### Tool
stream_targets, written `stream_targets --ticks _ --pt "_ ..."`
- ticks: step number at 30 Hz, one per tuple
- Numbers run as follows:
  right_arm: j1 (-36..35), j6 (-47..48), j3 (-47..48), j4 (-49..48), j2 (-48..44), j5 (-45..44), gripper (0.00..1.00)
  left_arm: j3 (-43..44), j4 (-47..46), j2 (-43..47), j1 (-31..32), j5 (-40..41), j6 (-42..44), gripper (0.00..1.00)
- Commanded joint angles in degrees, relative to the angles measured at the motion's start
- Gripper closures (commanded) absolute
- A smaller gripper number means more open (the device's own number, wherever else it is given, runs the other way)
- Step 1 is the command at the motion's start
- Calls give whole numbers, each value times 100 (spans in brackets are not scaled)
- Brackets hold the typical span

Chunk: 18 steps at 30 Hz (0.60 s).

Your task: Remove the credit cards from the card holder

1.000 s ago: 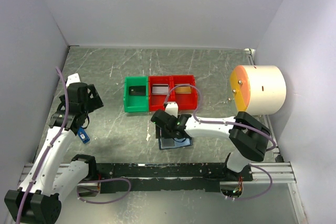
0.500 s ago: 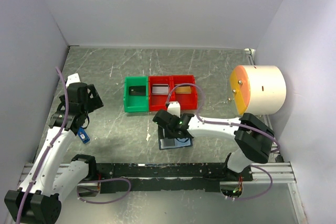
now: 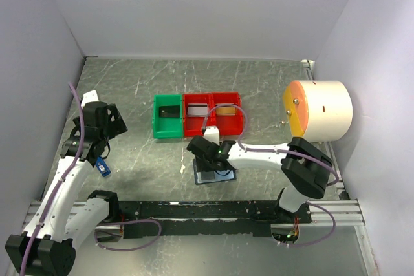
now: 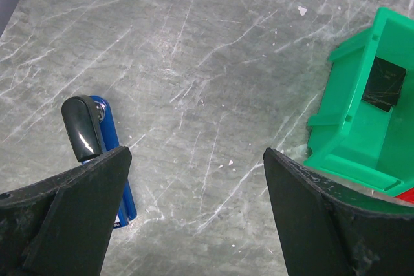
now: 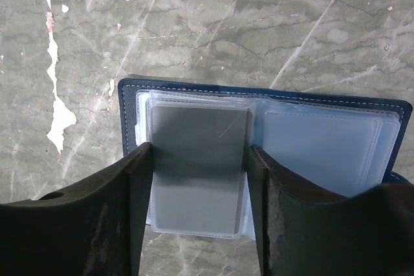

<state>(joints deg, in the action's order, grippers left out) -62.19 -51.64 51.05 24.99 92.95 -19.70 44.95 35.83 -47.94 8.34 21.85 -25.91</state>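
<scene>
The card holder [image 3: 217, 178] [image 5: 323, 137] lies open on the table, a dark navy wallet with clear pockets inside. A silvery grey credit card [image 5: 197, 124] sits in its left pocket. My right gripper [image 3: 208, 163] [image 5: 200, 153] hangs over it, and its fingers [image 5: 139, 179] press the two long edges of that card. A dark card [image 4: 383, 83] lies in the green bin [image 3: 158, 127] [image 4: 349, 140]. A grey card [image 3: 197, 112] and a tan card [image 3: 226, 110] lie in the red bins [image 3: 213, 132]. My left gripper [image 3: 111, 130] [image 4: 195, 153] stands wide open over bare table, far left.
A small blue and black stapler lies by my left gripper's left finger. A big white cylinder with an orange face [image 3: 320, 109] stands at the right. White walls close the table in on three sides. A black rail [image 3: 194, 210] runs along the near edge.
My right gripper's jaws narrowed onto the grey card, and the wrist shifted slightly over the holder. The left arm has not moved.
</scene>
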Motion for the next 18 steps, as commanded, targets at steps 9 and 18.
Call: stream_targets --ticks 9,18 --pt "622 149 -1035 -1566 -567 1415 53 28 -200 -82 -34 -468 133 5" --pt "1273 -4 -1795 -2263 -921 2212 53 -863 -1820 28 73 -4590 -666 15"
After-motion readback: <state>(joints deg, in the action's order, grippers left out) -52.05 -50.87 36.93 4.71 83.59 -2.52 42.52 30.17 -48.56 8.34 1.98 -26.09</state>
